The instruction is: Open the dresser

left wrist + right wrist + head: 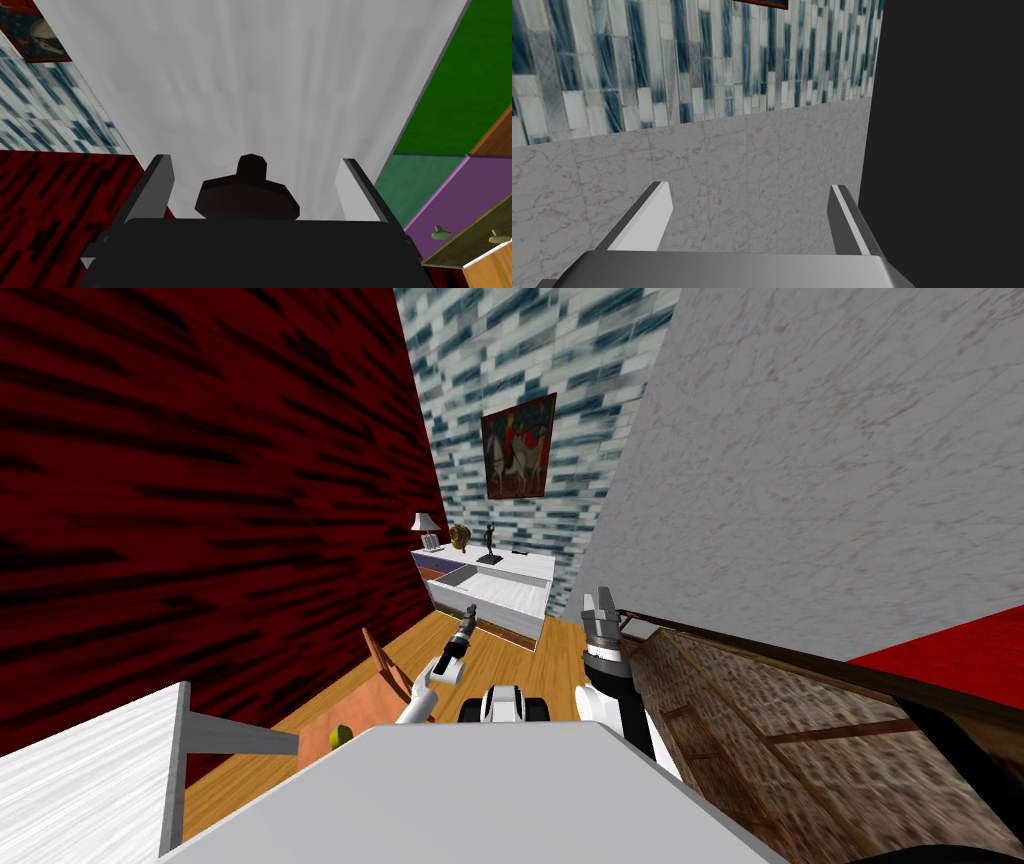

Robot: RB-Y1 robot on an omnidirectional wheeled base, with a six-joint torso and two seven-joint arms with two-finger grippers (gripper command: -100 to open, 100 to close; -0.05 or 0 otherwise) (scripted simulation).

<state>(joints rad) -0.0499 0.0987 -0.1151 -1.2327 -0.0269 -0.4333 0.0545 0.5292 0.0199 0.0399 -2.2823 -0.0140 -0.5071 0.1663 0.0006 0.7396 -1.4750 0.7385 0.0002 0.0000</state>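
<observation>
The dresser (pixel 497 584) stands at the far end of the room against the tiled wall, white on top with coloured drawer fronts. One wide white drawer (pixel 461 578) looks pulled out. My left gripper (pixel 468 616) is held out toward the dresser's lower front, short of it and not touching. In the left wrist view this gripper (pixel 255 165) is open and holds nothing, and beside it are a purple drawer (pixel 450 200) and an olive drawer (pixel 480 240), each with a small knob. My right gripper (pixel 600 608) is raised on the right, open (pixel 749 192) and holding nothing.
A lamp (pixel 426 528), a round ornament (pixel 459 536) and a dark statuette (pixel 489 543) stand on the dresser top. A brown mottled cabinet (pixel 760 728) runs along my right. A white table (pixel 90 778) and an orange chair (pixel 385 663) are at my left. Wooden floor lies between.
</observation>
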